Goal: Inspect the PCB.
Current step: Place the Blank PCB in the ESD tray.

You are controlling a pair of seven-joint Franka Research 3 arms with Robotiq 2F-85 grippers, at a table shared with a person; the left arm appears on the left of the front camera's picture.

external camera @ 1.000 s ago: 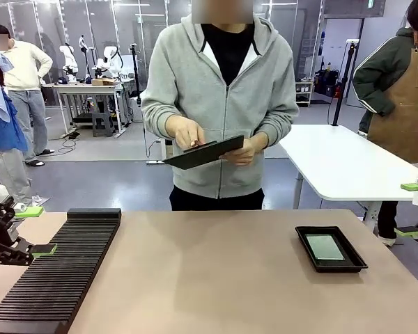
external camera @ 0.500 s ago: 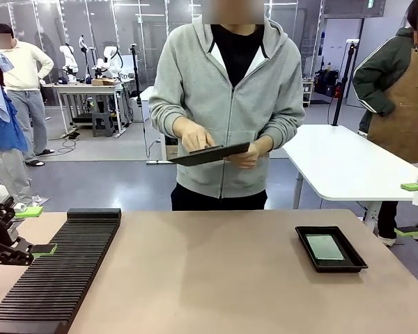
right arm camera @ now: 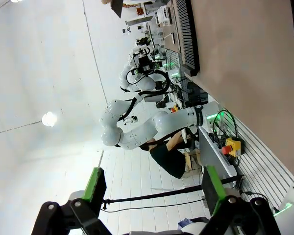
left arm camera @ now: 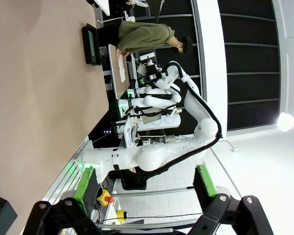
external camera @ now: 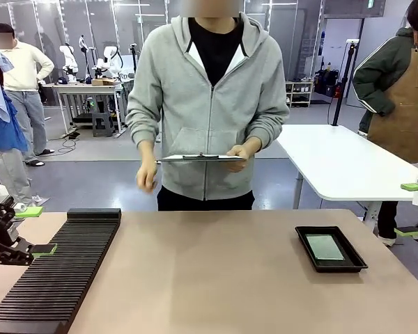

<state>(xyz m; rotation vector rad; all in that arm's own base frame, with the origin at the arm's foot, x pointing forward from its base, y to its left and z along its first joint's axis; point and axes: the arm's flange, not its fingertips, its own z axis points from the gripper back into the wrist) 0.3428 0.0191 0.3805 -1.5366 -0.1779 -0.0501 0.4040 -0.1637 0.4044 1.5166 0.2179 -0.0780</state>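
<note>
pcb: laid flat in black tray, table's right half, long axis running toward the person.
right gripper: nearer arm, parked just right of tray, fingers apart, empty.
left gripper: well apart, spread open over slotted rack.

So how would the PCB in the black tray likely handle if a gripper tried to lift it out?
The PCB looks thin and flat, so it is probably light and fairly stiff. It lies low inside the black tray, whose raised rim would likely block a side grasp and stop it sliding out when pushed. Its smooth pale face may be slippery, and being thin, perhaps fragile.
</note>
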